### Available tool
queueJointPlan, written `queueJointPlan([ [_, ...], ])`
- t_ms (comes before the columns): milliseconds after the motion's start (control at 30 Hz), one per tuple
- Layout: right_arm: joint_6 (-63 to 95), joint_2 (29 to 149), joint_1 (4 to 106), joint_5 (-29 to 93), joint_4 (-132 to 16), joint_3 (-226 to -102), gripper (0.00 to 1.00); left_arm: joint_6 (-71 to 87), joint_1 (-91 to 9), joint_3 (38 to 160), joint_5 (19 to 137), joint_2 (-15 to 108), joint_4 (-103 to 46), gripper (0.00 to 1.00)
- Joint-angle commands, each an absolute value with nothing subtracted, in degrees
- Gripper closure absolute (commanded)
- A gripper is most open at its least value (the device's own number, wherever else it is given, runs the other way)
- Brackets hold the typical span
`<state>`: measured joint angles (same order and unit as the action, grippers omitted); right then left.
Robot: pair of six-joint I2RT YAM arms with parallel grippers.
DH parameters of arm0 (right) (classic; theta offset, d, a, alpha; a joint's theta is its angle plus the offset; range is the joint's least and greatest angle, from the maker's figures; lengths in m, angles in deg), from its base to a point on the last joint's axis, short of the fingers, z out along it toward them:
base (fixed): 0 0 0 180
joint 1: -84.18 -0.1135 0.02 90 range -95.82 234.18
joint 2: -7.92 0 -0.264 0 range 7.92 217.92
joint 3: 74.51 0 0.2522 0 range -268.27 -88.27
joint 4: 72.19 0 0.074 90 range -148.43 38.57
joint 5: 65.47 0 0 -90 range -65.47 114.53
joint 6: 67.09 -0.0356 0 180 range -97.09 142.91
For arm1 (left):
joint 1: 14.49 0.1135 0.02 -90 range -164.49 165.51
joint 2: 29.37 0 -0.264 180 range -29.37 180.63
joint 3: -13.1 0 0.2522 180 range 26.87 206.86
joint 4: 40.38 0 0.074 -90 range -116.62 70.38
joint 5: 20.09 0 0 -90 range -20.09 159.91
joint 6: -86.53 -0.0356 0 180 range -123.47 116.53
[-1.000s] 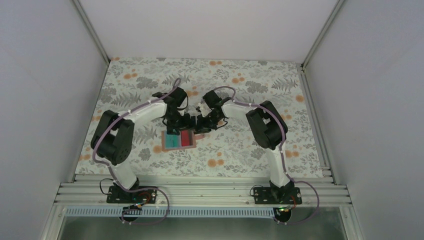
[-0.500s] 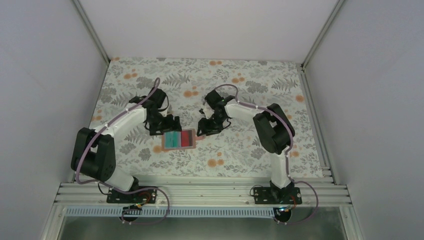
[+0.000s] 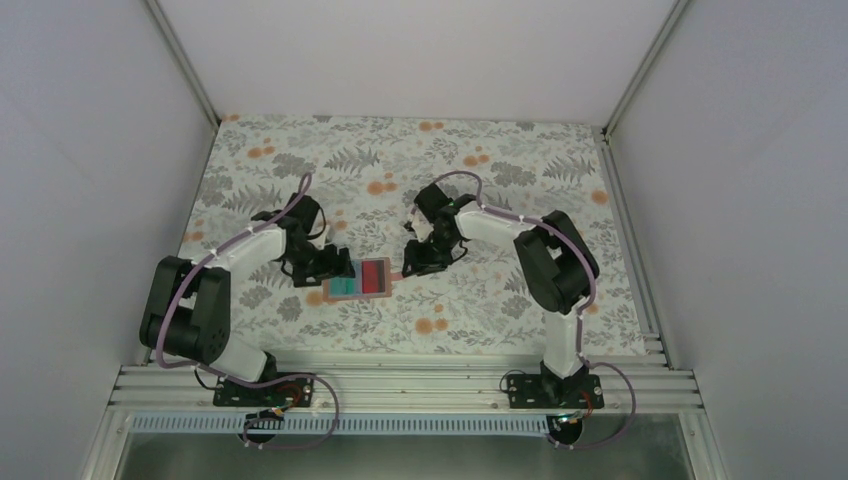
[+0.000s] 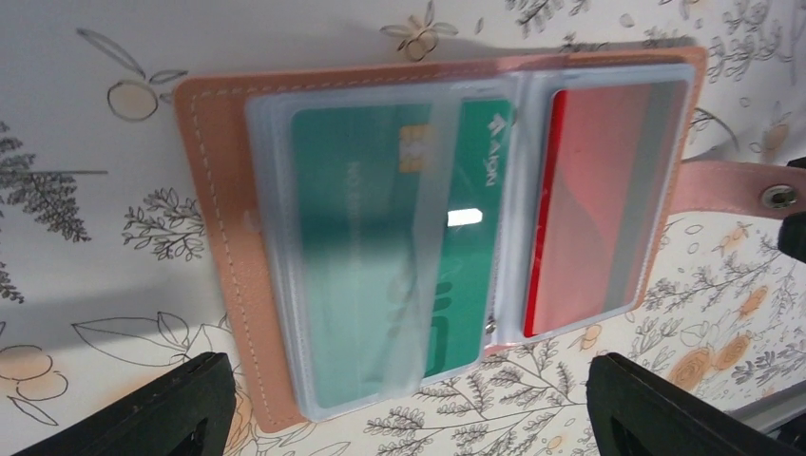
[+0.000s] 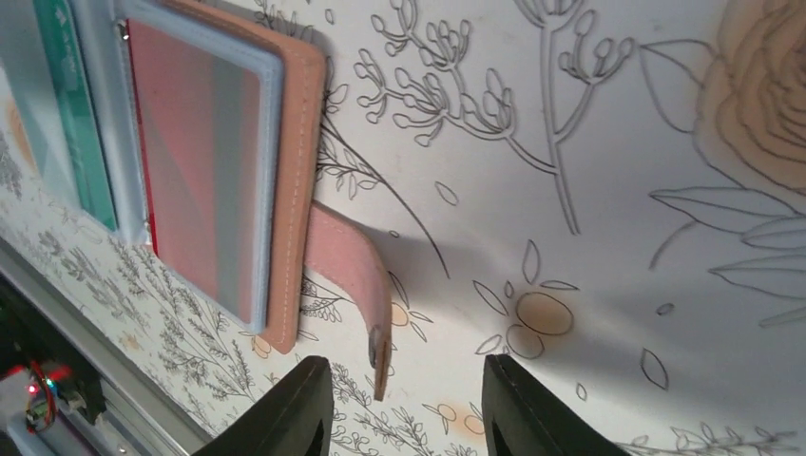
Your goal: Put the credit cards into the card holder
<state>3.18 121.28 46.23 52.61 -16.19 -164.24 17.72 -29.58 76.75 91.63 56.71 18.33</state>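
The arm bases sit at the near edge of the table (image 3: 450, 320). Mid-table, between the two grippers, the holder (image 3: 330, 291) lies open and flat, its clear sleeves facing up. A teal card (image 3: 345, 286) sits in the left sleeve and a red card (image 3: 376, 275) in the right one.

The left gripper (image 3: 333, 267) hangs at the holder's left edge. In its wrist view the fingers (image 4: 162, 413) stand wide apart, with nothing between them but the holder (image 4: 214, 237) below, where the teal card (image 4: 380, 237) and red card (image 4: 599, 209) show through the plastic.

The right gripper (image 3: 413, 262) is just right of the holder, over its strap (image 5: 347, 266). Its jaws are partly open. The strap's tip curls up off the table and points into the gap between the fingers (image 5: 295, 408), with space on both sides, so it is not gripped. A snap (image 4: 779, 196) sits near the strap's end.
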Motion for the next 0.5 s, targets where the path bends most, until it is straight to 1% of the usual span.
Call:
queueJointPlan([
  [0, 3.48, 123.94, 45.92, 55.91, -18.00, -165.51, 0.63, 16.27, -28.38, 74.75, 93.78, 56.32, 15.89, 0.08],
  [133, 3.57, 125.68, 45.69, 56.50, -18.20, -166.60, 0.79, 16.00, -27.76, 73.64, 93.34, 56.74, 15.67, 0.08],
  [200, 3.71, 126.42, 45.52, 57.44, -18.42, -167.23, 0.83, 15.89, -27.61, 72.84, 93.91, 57.54, 14.91, 0.08],
  [367, 3.95, 128.29, 44.99, 58.91, -18.26, -169.23, 0.84, 15.73, -27.59, 72.22, 95.66, 58.98, 13.08, 0.08],
  [467, 3.76, 128.91, 44.89, 59.60, -18.39, -170.39, 0.80, 15.78, -27.53, 71.93, 96.49, 60.07, 12.28, 0.08],
])
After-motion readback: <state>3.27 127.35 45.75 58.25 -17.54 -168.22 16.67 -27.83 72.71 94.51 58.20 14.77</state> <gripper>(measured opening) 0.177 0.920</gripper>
